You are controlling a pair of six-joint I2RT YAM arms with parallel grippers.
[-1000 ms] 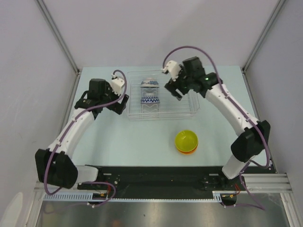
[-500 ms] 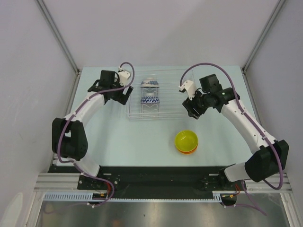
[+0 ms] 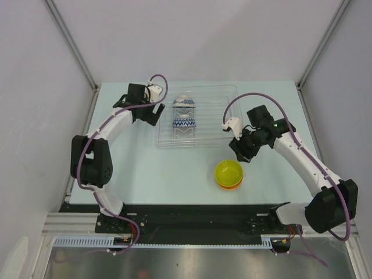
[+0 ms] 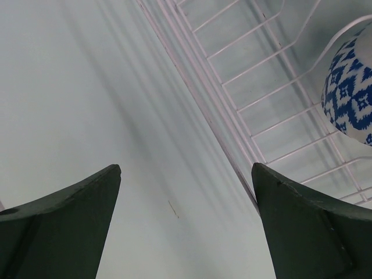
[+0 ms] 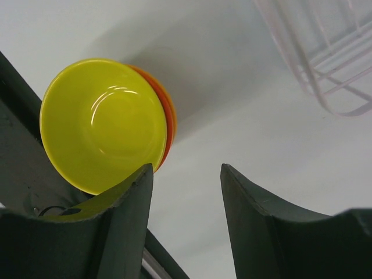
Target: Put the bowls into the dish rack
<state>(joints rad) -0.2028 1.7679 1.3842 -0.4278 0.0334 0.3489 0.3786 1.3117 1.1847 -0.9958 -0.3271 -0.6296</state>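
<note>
Right gripper (image 5: pixel 186 171) hovers just beside the yellow-green bowl (image 5: pixel 102 125), jaws apart

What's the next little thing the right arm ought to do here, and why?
Probably lower the right gripper onto the nearest rim of the yellow-green bowl, one finger inside, one outside. That bowl sits nested on an orange bowl on the table, outside the dish rack, and the gripper hovers close by it with its jaws apart and nothing between them.
</note>
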